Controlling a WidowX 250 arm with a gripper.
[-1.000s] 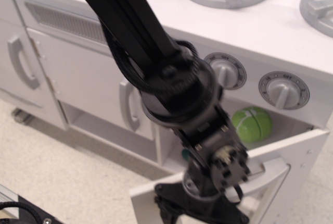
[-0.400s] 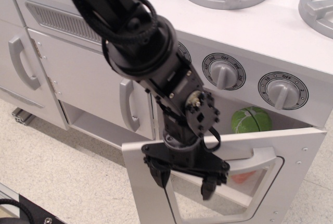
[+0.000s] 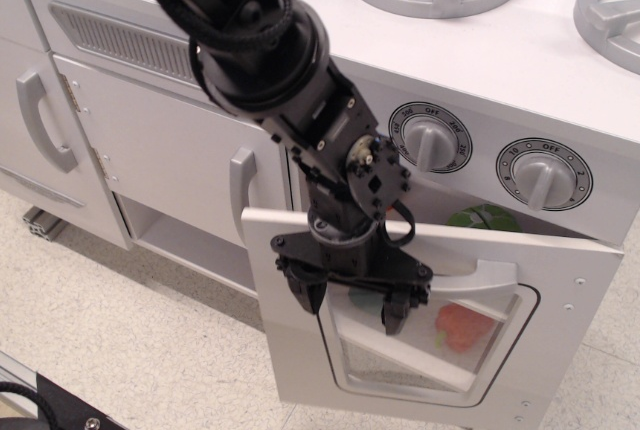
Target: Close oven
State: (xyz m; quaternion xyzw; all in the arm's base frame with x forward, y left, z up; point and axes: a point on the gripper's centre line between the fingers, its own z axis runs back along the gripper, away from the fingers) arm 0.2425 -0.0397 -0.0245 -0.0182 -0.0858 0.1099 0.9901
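Black tool (image 3: 348, 302), fingers spread wide and holding nothing, presses against the nearly shut oven door (image 3: 290, 350).

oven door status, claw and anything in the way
Claw open, against door face. Oven door nearly shut, gap at top. Green ball inside, nothing blocking.

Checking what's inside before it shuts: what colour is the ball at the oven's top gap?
Green ball, seen in the only camera view.

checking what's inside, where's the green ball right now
In the camera view the green ball sits inside the oven, right of centre, just above the door's top edge and below the two knobs.
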